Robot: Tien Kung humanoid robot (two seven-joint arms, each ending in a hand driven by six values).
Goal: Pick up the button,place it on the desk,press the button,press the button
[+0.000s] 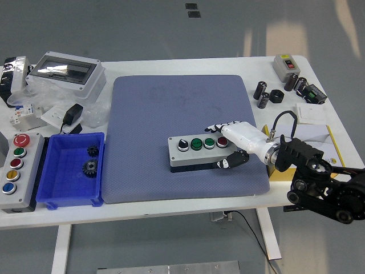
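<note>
One hand is doing the work: the right hand (235,144) is reaching in from the table's right edge and letting go of the right end of the button box (201,152), its white fingers (219,126) lying over the top by the red button (222,141) while the dark thumb is curling against the front face. No left hand is showing anywhere in the view.

The box is lying flat on the blue mat (182,103), toward the mat's near right corner, with its row of controls facing up: a black selector knob, two green buttons (197,143), then the red one. So picking up and setting down are looking finished, or very nearly so, since the box appears to be resting on the mat, and the hand is letting go.

Both presses are looking undone; no fingertip is plainly pushing a cap down. A second, larger button panel (14,164) is sitting untouched at the table's left edge beside the blue bin (68,171).
</note>
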